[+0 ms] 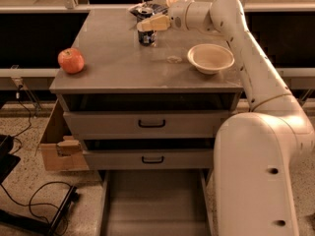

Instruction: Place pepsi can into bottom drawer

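There, hand (152,23) at pepsi can (146,36).

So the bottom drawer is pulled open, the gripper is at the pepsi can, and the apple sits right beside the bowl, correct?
Not quite. The camera view shows the apple alone near the left edge of the cabinet top, far from the bowl on the right. The bottom drawer is pulled open and the gripper is at the pepsi can.
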`<action>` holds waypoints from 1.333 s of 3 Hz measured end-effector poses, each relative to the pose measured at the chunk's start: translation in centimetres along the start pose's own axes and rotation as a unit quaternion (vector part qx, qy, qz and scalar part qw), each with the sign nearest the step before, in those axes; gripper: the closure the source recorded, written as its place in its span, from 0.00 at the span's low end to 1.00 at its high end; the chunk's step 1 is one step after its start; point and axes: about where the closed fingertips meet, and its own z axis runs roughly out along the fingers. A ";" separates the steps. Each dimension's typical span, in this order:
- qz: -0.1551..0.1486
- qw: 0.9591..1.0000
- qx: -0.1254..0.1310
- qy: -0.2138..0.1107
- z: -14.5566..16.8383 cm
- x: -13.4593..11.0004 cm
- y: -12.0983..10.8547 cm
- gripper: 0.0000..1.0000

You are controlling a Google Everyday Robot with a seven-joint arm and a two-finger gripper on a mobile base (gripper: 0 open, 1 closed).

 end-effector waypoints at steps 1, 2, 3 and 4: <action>0.022 0.998 0.025 0.045 3.1 3.2 -1.5 0.04; 0.034 0.998 0.026 0.051 4.4 4.5 -1.8 0.25; 0.035 0.998 0.025 0.051 4.6 4.6 -1.7 0.49; 0.035 0.998 0.023 0.052 5.0 4.7 -1.4 0.72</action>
